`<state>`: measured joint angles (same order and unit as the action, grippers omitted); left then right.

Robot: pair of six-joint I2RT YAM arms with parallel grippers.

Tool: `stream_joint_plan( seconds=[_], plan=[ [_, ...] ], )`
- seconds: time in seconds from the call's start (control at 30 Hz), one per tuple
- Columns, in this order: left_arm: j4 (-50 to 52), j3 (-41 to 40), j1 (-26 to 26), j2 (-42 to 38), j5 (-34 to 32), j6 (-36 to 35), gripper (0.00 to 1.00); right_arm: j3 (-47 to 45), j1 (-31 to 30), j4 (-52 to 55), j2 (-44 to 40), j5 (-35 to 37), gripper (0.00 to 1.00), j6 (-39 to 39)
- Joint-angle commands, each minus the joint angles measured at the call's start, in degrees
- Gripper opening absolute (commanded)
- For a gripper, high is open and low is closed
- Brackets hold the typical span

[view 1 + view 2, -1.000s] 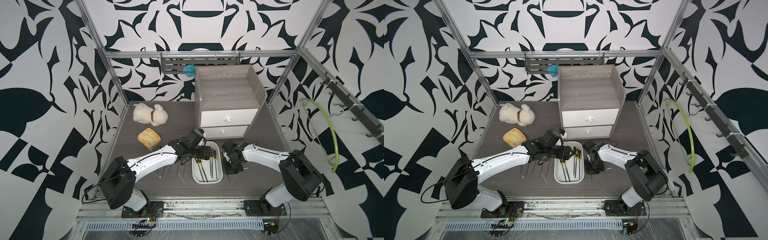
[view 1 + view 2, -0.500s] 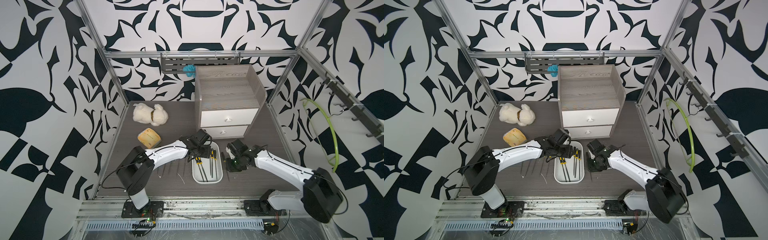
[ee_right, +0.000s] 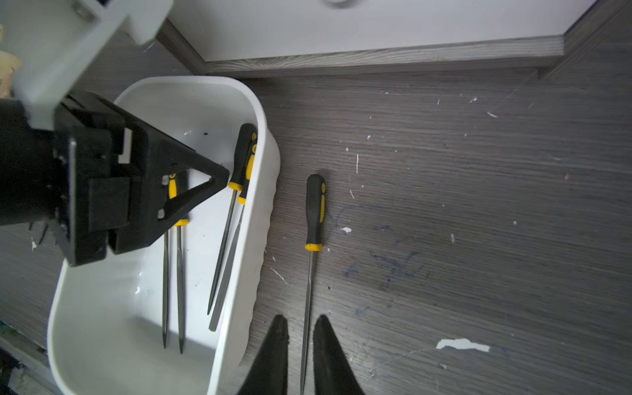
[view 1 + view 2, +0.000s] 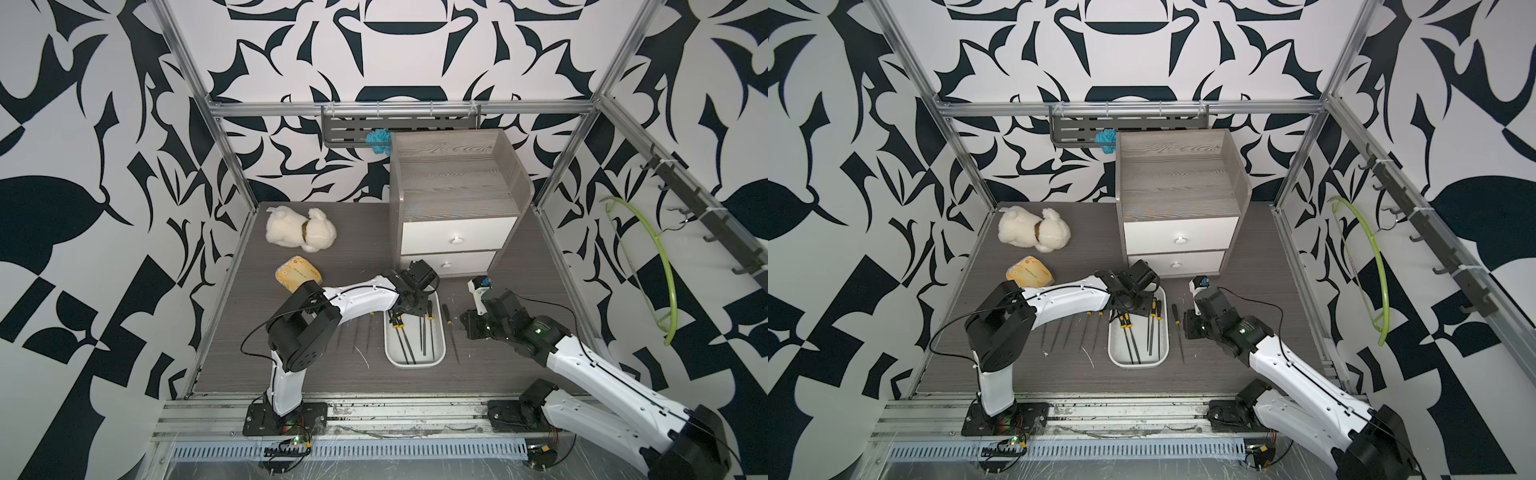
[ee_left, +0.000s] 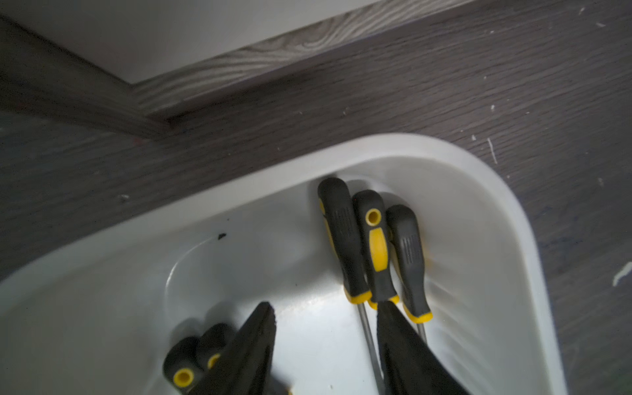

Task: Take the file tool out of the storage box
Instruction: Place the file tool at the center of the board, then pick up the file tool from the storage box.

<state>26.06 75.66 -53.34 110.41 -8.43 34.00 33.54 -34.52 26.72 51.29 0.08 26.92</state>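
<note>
While five files [image 5: 376,253] are counted in the storage box [image 4: 415,363], a sixth file [image 3: 314,212] is laid just right of it on the scuffed grey table [image 3: 478,205]. Over the box the left gripper [image 5: 325,311] is held half open, over the table the right gripper [image 3: 301,319] barely parted, both empty. Black-and-white patterned walls [image 4: 124,124] are seen all round.

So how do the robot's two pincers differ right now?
The left pincer reaches into the white tray; the right pincer is over the table beside it. The left pincer's tips stand wider apart than the right pincer's. The right pincer hovers above a file on the table; the left is among files in the tray. Both are black and pointed.
</note>
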Motion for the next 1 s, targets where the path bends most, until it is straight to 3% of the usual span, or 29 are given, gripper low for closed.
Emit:
stream_joint_plan(
  seconds=[0.0, 0.3, 0.5, 0.9, 0.97],
  plan=[
    [2.24, 1.77, -0.19, 2.66, -0.53, -0.95, 0.53, -0.61, 0.2, -2.55, -0.75, 0.71, 0.19, -1.39],
    [4.99, 3.8, -0.45, 5.77, -2.13, -1.13, 0.5, -1.59, 0.19, -3.43, -1.94, -0.25, 0.2, -1.4],
    [5.54, 3.03, -0.45, 5.41, -1.88, -0.75, 0.37, -1.84, 0.18, -3.51, -2.79, -0.34, 0.2, -1.3],
    [4.65, 3.27, -0.54, 6.88, -0.79, -1.22, 0.35, -2.59, 0.2, -4.49, -4.13, -1.14, 0.21, -1.43],
    [3.98, 2.5, -0.54, 6.08, -1.03, -1.04, 0.25, -2.69, 0.21, -4.56, -4.27, -1.13, 0.22, -1.42]
  ],
)
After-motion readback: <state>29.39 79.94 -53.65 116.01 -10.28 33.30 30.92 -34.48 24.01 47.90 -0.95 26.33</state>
